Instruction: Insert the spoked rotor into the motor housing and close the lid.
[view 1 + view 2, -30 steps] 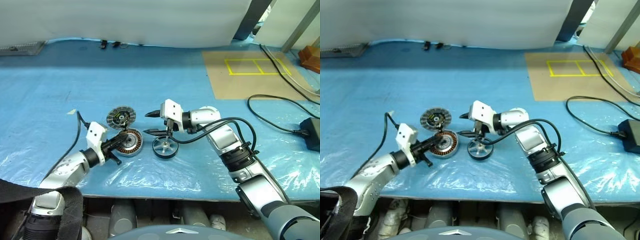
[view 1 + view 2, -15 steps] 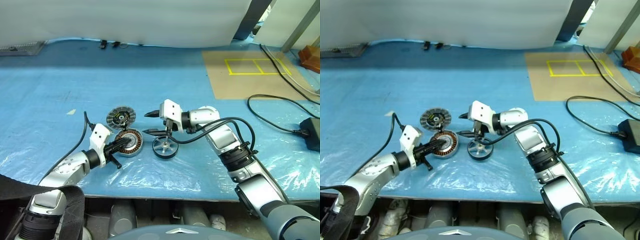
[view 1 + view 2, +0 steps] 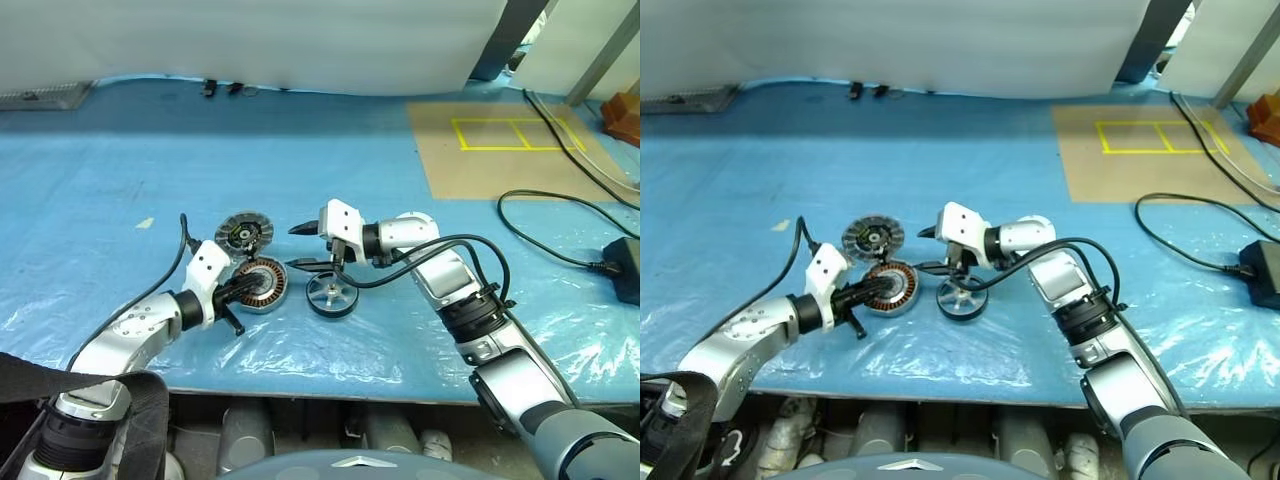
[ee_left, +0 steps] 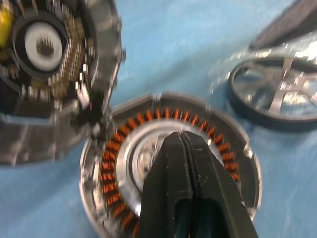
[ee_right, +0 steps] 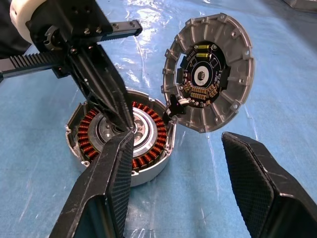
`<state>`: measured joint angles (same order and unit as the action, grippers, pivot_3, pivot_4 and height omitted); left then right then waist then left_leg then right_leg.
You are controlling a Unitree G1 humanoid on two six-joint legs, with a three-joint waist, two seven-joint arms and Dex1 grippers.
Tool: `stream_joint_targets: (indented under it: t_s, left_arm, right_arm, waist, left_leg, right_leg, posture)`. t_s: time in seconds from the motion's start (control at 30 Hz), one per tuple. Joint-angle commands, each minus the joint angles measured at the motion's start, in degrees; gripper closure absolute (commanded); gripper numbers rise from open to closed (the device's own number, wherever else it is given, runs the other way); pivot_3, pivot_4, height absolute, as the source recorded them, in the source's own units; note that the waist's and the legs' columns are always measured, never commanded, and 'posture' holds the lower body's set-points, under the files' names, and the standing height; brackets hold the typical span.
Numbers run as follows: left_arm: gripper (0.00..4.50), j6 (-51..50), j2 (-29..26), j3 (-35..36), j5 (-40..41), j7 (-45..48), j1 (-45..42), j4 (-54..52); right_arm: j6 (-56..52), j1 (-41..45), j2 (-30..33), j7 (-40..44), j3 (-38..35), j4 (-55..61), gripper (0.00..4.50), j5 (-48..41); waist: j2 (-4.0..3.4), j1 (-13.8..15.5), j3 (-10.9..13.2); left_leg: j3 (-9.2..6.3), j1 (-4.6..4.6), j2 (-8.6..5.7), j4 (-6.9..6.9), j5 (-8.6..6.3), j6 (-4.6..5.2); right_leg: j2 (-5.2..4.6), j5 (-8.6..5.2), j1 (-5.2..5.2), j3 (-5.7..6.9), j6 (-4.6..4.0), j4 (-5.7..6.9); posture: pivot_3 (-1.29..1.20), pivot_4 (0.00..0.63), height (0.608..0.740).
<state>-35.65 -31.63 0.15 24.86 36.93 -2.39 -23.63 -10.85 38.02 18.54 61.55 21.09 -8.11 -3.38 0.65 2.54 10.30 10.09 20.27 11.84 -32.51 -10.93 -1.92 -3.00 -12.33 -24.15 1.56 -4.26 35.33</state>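
My left fingers [image 3: 243,287] are pressed together, holding nothing, their tips over the pale centre of the motor housing [image 3: 262,285]. The housing lies flat on the blue surface [image 3: 120,180], its copper windings facing up. The lid [image 3: 243,231] sits just behind it, hinged up at the housing's rim, its inner side showing in my right wrist view. My right fingers [image 3: 303,246] stand well apart and empty, pointing across toward the lid, hovering above the gap between housing and spoked rotor [image 3: 330,295]. The rotor lies flat just beside the housing, close but apart from its edge. Around these three parts the surface is open; a black cable [image 3: 560,225] lies far off on my right.
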Motion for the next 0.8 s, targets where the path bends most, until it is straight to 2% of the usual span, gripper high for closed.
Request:
stream_joint_targets:
  t_s: [0.03,0.2,0.57,0.8]
  left_arm:
    - [4.47,0.44,0.15,2.51,1.67,-0.19,-0.23,-1.76]
    - [4.47,0.57,-0.22,2.73,1.77,0.27,1.61,-1.80]
    - [4.47,1.77,1.18,-3.46,-4.97,-2.88,2.93,0.98]
    - [4.47,-0.48,-2.23,-5.44,-6.69,-1.71,4.49,0.91]
  right_arm:
    - [0.82,0.88,-0.04,0.18,-0.09,0.86,1.62,-0.25]
    - [1.07,0.72,0.08,0.19,0.13,0.78,1.62,0.02]
    - [1.33,0.61,0.15,0.30,0.18,0.62,1.62,0.29]
    - [1.03,0.46,0.23,0.45,0.11,0.82,1.62,0.37]
  waist:
    - [0.00,-0.12,0.00]
    - [0.00,-0.17,0.00]
    - [0.00,-0.04,0.00]
    - [0.00,-0.07,0.00]
  left_leg:
    - [0.00,0.00,0.00,0.00,0.00,0.00]
    - [-0.01,0.01,-0.01,0.05,0.00,0.00]
    - [-0.01,0.01,0.01,0.03,-0.01,0.01]
    - [-0.01,-0.06,0.01,0.03,0.00,0.01]
  right_leg:
    - [0.00,0.00,0.00,0.00,0.00,0.00]
    - [0.05,-0.01,-0.04,0.01,-0.01,0.00]
    - [0.00,-0.01,-0.02,0.00,0.00,-0.02]
    - [0.00,-0.01,0.02,0.00,0.00,-0.01]
  posture:
    - [0.00,0.150,0.740]
    - [0.00,0.150,0.740]
    - [0.00,0.150,0.740]
    - [0.00,0.150,0.740]
